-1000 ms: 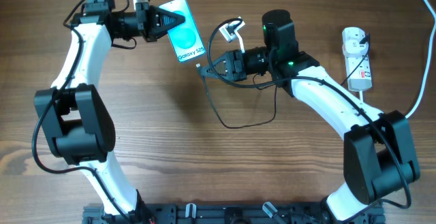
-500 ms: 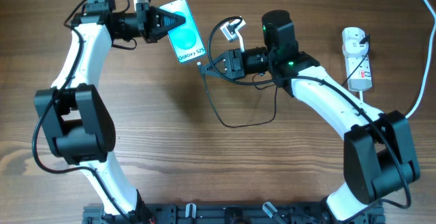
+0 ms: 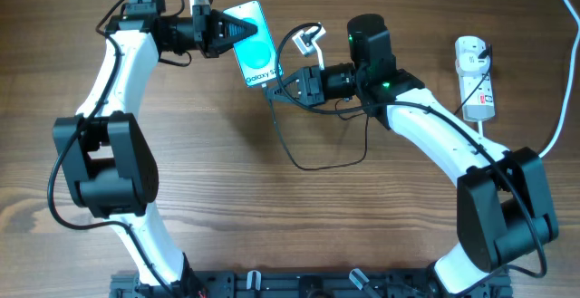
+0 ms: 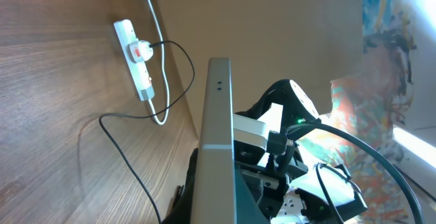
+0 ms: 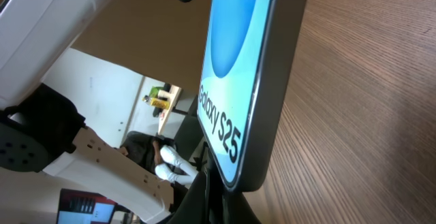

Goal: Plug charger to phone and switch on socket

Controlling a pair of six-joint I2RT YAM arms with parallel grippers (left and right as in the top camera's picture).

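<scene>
Cyan phone: pinched on edge by left gripper.
Black charger: tip clamped in right gripper, at phone's lower end.

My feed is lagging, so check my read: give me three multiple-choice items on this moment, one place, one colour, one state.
1. Where in the overhead view is the power strip? A. far right B. far left C. bottom centre
2. What colour is the phone screen? A. red B. cyan C. black
3. What holds the phone? A. nothing, it lies flat B. the left hand C. a stand

Answers: A, it lies by the table's right edge; B, the screen shows bright cyan; B, its fingers clamp the phone's top end while the right hand holds the charger at the other end.
</scene>
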